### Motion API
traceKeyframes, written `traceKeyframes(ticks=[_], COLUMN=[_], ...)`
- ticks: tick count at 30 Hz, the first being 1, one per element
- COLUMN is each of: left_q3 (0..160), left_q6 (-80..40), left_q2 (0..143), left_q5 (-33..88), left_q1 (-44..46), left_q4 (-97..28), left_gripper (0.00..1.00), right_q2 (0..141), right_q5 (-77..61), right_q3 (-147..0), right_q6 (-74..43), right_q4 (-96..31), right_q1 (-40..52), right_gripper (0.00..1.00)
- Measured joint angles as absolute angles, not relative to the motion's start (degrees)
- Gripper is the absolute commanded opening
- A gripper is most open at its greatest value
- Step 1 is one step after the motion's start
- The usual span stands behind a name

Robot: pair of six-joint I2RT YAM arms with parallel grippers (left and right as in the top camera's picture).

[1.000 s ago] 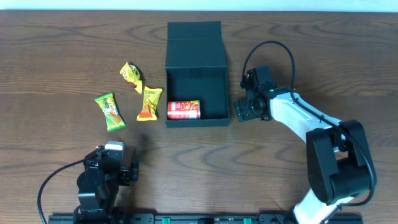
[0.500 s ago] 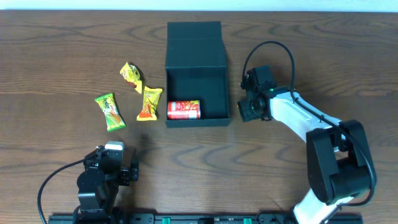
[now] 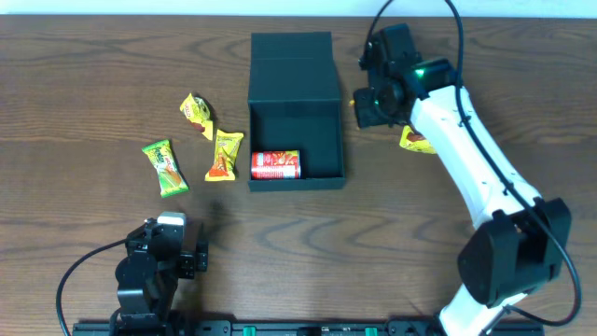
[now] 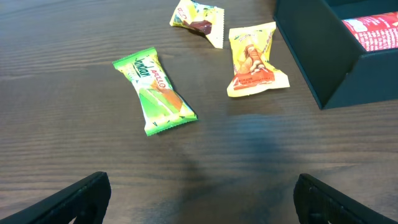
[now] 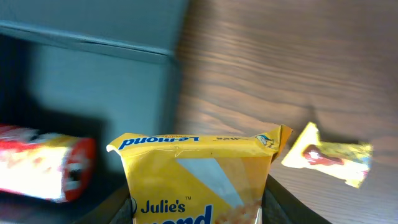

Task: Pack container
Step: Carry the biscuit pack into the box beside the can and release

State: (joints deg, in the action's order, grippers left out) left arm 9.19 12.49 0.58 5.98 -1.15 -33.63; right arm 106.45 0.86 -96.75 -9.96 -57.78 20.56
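Sitting open at the far middle of the table, the container has its flap laid back and a red can in its near-left corner. The right arm reaches long across, its right tool just beside the container's right wall, clamped on a yellow Julie's packet. Another yellow packet lies beside the forearm. A second ago this tool sat nearer the container's front right corner. The left tool is spread wide, holding nothing, unmoved.
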Motion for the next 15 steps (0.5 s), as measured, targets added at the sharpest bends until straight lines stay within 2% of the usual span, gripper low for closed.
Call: traceKeyframes(ticks=[9,15], left_q3=[9.19,9.19], left_q6=[12.49,12.47], left_q2=[0.58,0.58], left_q5=[5.96,5.96], left_q1=[-1.15,-1.15], left_q4=[-33.63,-33.63], left_gripper=[0.95,0.95], right_q2=[106.45,106.45], right_q5=[2.76,5.13], right_q3=[-96.77,-91.55], right_q6=[-20.16,-29.04], right_q4=[-59.02,-56.25], right_q1=[33.71,36.27], right_gripper=[0.41,0.41])
